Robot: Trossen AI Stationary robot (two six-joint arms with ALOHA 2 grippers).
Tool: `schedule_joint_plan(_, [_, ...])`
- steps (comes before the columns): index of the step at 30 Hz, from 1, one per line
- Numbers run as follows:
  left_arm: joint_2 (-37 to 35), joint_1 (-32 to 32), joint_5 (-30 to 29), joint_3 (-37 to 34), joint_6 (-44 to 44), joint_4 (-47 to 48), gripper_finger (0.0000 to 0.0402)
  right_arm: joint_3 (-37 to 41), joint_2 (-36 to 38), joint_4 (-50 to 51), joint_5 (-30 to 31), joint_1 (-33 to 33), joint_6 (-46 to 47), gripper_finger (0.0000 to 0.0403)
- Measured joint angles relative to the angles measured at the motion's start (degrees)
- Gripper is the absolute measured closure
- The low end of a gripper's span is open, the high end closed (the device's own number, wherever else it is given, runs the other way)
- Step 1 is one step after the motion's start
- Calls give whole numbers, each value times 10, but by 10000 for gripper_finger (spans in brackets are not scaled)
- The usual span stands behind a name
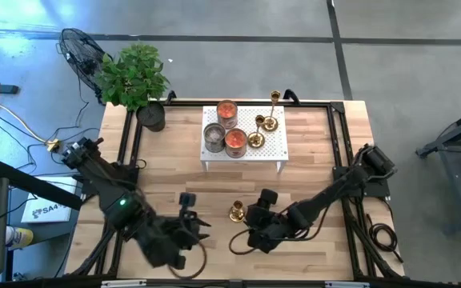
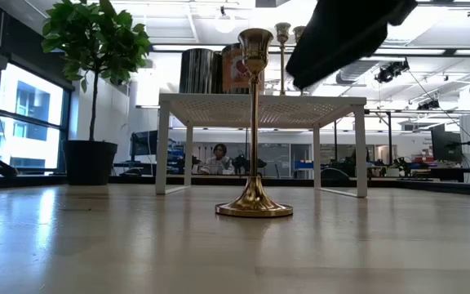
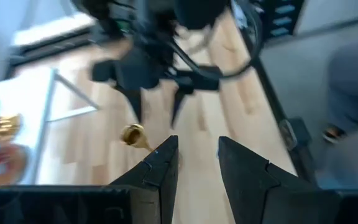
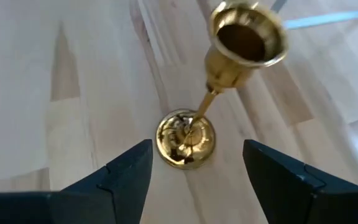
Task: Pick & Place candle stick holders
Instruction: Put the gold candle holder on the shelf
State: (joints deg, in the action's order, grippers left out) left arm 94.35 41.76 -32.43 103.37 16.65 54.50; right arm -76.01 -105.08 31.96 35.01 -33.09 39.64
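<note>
One gold candle stick holder stands upright on its round base on the wooden table near the front edge; it also shows in the low view and the right wrist view. My right gripper is open just to its right, slanting down, its fingers well above the base without touching. In the low view its dark body hangs by the cup. My left gripper is open and holds nothing, left of the holder. Two more holders stand on the white stand.
The white perforated stand at the table's far middle also carries two glass jars with orange-red candles and a grey tin. A potted plant stands at the far left corner. Bare wood lies between the stand and the grippers.
</note>
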Motion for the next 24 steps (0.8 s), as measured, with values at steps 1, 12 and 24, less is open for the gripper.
schedule_joint_plan(1, [0, 9, -23, 0, 8, 2, 290, 0, -6, -5, -4, 3, 3, 158])
schedule_joint_plan(12, [1, 53, -121, 0, 101, 60, 290, 0, -35, -87, 17, 27, -7, 158])
schedule_joint_plan(24, [14, 75, -116, 1, 136, 74, 290, 0, -35, -117, 12, 55, -22, 162])
